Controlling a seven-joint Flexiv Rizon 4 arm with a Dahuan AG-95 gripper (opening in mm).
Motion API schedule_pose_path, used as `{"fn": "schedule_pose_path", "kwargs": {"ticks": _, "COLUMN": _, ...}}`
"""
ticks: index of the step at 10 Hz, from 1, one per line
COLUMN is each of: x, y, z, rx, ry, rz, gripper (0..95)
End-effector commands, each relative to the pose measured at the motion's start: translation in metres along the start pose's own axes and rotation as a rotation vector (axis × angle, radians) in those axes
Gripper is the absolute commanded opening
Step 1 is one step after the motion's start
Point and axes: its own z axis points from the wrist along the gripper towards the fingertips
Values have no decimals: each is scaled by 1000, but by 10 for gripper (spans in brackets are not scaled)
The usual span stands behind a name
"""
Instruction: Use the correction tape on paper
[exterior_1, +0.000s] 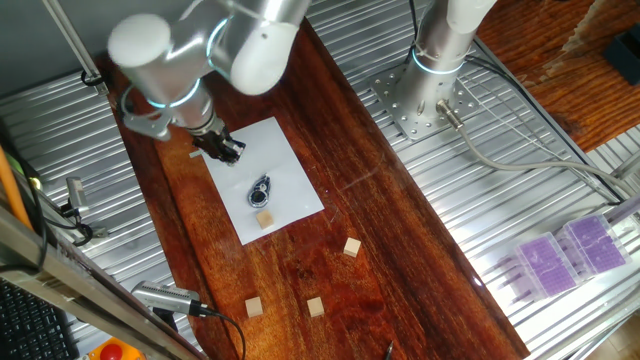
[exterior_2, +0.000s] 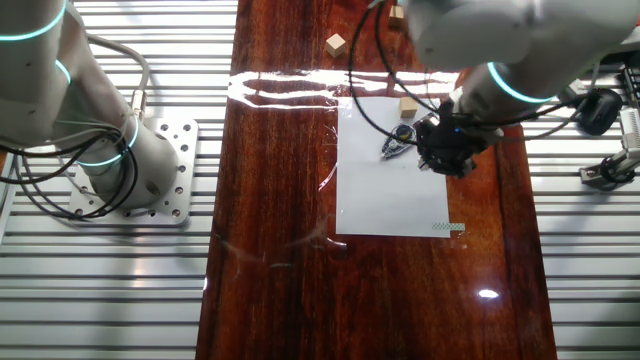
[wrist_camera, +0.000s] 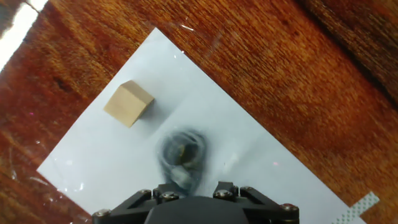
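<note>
The white paper (exterior_1: 285, 150) lies on the dark wooden table. The correction tape (exterior_1: 261, 190) rests flat on the paper, a dark teardrop with a pale centre. My gripper (exterior_1: 228, 149) hovers over the paper's far-left part, apart from the tape and with nothing in it. From the other fixed view the gripper (exterior_2: 445, 147) is just right of the tape (exterior_2: 398, 143). In the hand view the tape (wrist_camera: 182, 155) is a blurred dark ring on the paper (wrist_camera: 249, 162), right above my gripper's base (wrist_camera: 195, 186). The two finger mounts stand apart.
A tan wooden cube (exterior_1: 265, 218) sits on the paper near the tape, and shows in the hand view (wrist_camera: 128, 103). More cubes (exterior_1: 351, 247) (exterior_1: 254, 306) (exterior_1: 316, 306) lie on the table (exterior_1: 400, 260). A second arm's base (exterior_1: 420, 95) is bolted beside the table.
</note>
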Motion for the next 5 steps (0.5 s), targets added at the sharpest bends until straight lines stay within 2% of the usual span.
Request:
{"fn": "schedule_pose_path", "kwargs": {"ticks": 1, "x": 6, "y": -21, "z": 0, "rx": 36, "ry": -52, "rz": 81, "gripper": 0}}
{"fn": "schedule_pose_path", "kwargs": {"ticks": 2, "x": 7, "y": -29, "z": -1, "rx": 35, "ry": -46, "rz": 75, "gripper": 0}}
{"fn": "schedule_pose_path", "kwargs": {"ticks": 5, "x": 7, "y": -32, "z": 2, "rx": 37, "ry": -42, "rz": 54, "gripper": 0}}
